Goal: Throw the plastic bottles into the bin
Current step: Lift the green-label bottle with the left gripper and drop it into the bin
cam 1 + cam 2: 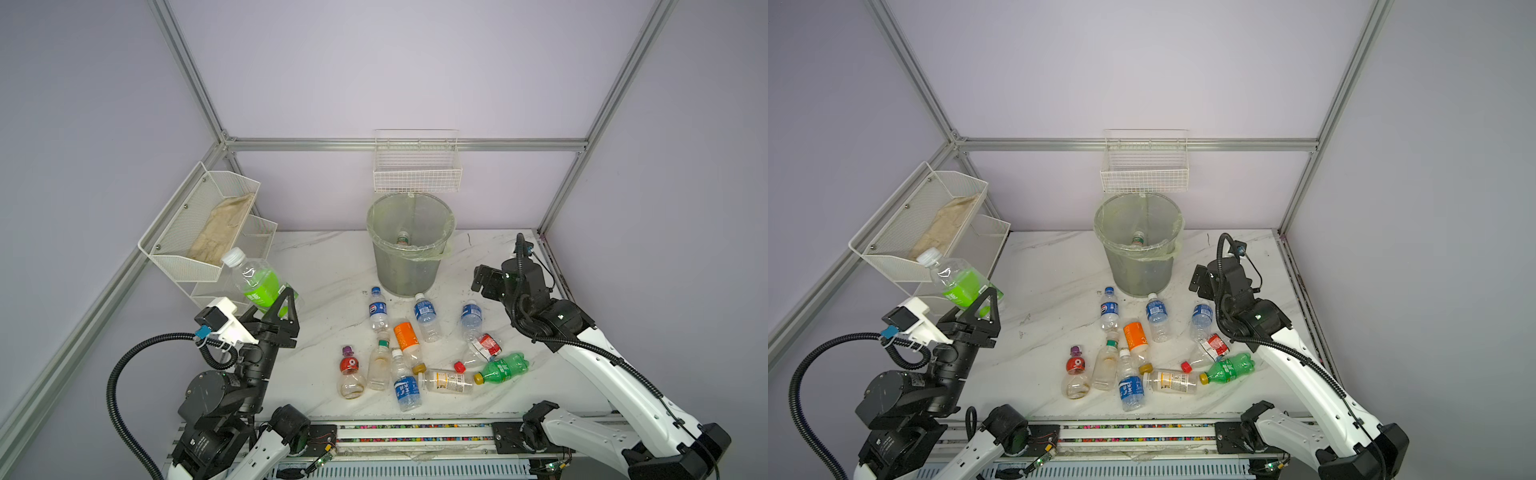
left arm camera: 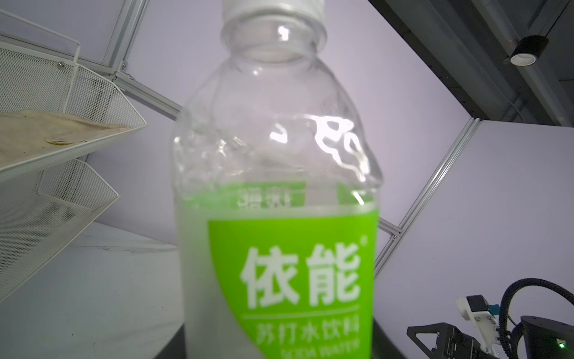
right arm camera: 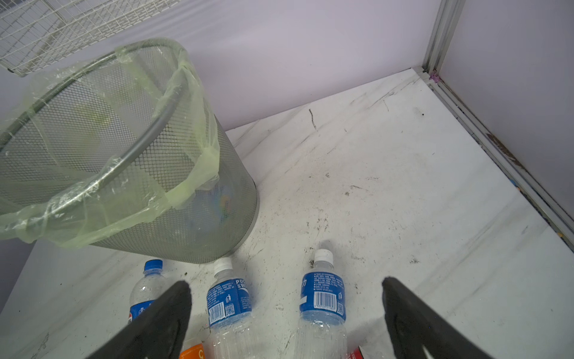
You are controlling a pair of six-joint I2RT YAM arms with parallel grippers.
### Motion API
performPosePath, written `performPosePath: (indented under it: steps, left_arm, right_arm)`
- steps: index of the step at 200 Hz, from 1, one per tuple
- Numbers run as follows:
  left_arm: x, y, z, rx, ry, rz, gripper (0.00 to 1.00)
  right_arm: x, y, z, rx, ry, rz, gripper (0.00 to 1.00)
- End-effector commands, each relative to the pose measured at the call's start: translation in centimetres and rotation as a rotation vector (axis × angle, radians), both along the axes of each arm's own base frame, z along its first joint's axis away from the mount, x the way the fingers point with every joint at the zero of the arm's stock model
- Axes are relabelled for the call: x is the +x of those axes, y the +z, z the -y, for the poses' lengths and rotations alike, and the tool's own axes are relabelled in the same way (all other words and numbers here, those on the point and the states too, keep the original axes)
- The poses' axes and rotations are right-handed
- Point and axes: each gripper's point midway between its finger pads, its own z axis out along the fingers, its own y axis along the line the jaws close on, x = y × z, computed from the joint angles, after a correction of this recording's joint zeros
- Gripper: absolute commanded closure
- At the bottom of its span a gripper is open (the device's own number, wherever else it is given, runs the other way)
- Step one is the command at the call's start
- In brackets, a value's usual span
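Observation:
My left gripper (image 1: 279, 308) is shut on a clear plastic bottle (image 1: 254, 280) with a bright green label and a white cap. It holds the bottle tilted in the air over the table's left side; this green-labelled bottle (image 2: 279, 186) fills the left wrist view. The bin (image 1: 409, 257), grey mesh with a pale green bag, stands at the back middle with one bottle (image 1: 402, 239) inside. Several bottles lie in front of it, among them an orange-labelled bottle (image 1: 405, 336) and an all-green bottle (image 1: 505, 368). My right gripper (image 3: 284, 286) hangs open above two blue-labelled bottles (image 3: 323, 298), to the right of the bin (image 3: 139, 186).
White mesh shelf trays (image 1: 208, 232) holding a beige cloth stand on the left wall, close behind the held bottle. A white wire basket (image 1: 417, 170) hangs on the back wall above the bin. The marble table (image 1: 324, 266) ends at metal frame rails on the right.

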Motion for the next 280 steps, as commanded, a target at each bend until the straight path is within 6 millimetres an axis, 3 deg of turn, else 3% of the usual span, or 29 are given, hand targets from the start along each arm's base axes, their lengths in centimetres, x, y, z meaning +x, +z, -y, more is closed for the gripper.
performPosePath:
  steps: [1,49,91,123,136,152,160,167,170,178,190,232,237,280]
  left_arm:
    - [-0.2,0.6,0.1,0.007,0.005,0.072,0.69]
    - [-0.2,2.5,0.5,0.013,-0.002,0.14,0.7]
    - [2.8,4.8,3.6,0.049,-0.052,0.171,0.7]
    - [7.9,7.0,8.3,0.133,-0.115,0.146,0.69]
    - [10.9,7.6,11.3,0.203,-0.167,0.1,0.68]
    - [15.9,6.4,15.6,0.314,-0.237,-0.041,0.65]
    - [18.0,6.0,17.6,0.366,-0.279,-0.105,0.55]
    - [19.7,5.5,18.9,0.401,-0.299,-0.165,0.15]
    - [20.5,5.1,19.4,0.413,-0.304,-0.198,0.03]
    - [22.6,3.6,20.1,0.431,-0.286,-0.292,0.0]
    - [24.0,2.6,20.4,0.431,-0.262,-0.362,0.0]
    - [22.0,4.2,19.6,0.349,-0.273,-0.242,0.0]
    - [20.7,5.8,18.8,0.328,-0.269,-0.199,0.0]
    - [17.8,8.2,16.7,0.303,-0.248,-0.124,0.0]
  right_arm:
    - [-0.4,0.0,0.4,0.014,-0.012,-0.005,0.03]
    - [-0.4,0.2,0.4,0.021,-0.014,0.0,0.03]
    - [-0.4,0.5,0.2,0.032,-0.005,0.007,0.03]
    - [-0.5,0.3,0.1,0.04,0.0,-0.001,0.03]
    - [-0.6,0.5,0.1,0.044,-0.001,0.002,0.03]
    - [-0.8,0.8,0.2,0.049,0.0,0.01,0.03]
    - [-0.9,0.9,0.3,0.051,0.001,0.012,0.03]
    - [-1.0,1.0,0.3,0.051,-0.001,0.015,0.03]
    - [-1.0,1.1,0.3,0.052,0.0,0.015,0.03]
    - [-1.2,1.2,0.5,0.052,-0.001,0.017,0.03]
    - [-1.5,1.3,0.8,0.046,-0.005,0.02,0.03]
    - [-1.9,0.8,1.4,0.015,-0.016,0.019,0.03]
    - [-1.7,0.7,1.3,0.013,-0.014,0.016,0.03]
    - [-0.5,0.2,0.2,0.018,0.006,-0.004,0.03]
